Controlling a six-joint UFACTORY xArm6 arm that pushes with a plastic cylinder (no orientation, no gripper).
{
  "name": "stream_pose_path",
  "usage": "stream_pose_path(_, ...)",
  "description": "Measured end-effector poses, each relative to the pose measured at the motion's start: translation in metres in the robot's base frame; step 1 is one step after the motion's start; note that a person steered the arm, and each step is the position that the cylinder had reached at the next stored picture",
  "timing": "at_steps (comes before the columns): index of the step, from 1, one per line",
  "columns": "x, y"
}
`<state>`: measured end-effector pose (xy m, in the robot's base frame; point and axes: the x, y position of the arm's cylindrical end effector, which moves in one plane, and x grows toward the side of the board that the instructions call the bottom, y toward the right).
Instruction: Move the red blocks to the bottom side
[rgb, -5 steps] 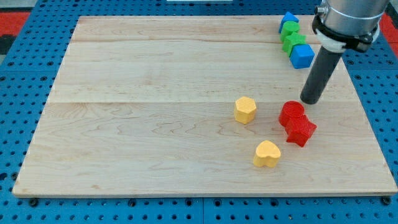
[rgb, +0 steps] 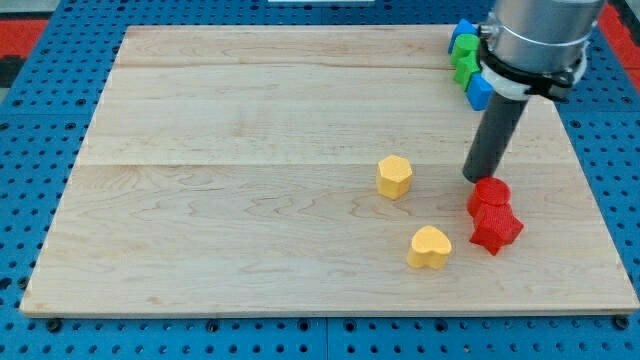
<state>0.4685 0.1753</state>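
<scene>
Two red blocks lie together at the view's lower right: a round red block (rgb: 489, 194) and, touching it just below, a star-shaped red block (rgb: 496, 230). My tip (rgb: 478, 176) rests on the board right at the round red block's upper left edge, seemingly in contact. The dark rod rises from there toward the view's top right.
A yellow hexagonal block (rgb: 395, 176) lies left of my tip. A yellow heart-shaped block (rgb: 430, 247) lies below it. At the top right a blue block (rgb: 462, 32), two green blocks (rgb: 465, 62) and another blue block (rgb: 478, 90) are clustered, partly hidden by the arm. The wooden board (rgb: 250, 200) sits on a blue pegboard.
My tip moved left and slightly down. Both red blocks shifted to the right and a little toward the view's bottom.
</scene>
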Motion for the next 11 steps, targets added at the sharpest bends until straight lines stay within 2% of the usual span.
stream_pose_path(3, -0.019, -0.01)
stream_pose_path(8, -0.019, 0.002)
stream_pose_path(10, -0.046, 0.074)
stream_pose_path(11, -0.082, 0.099)
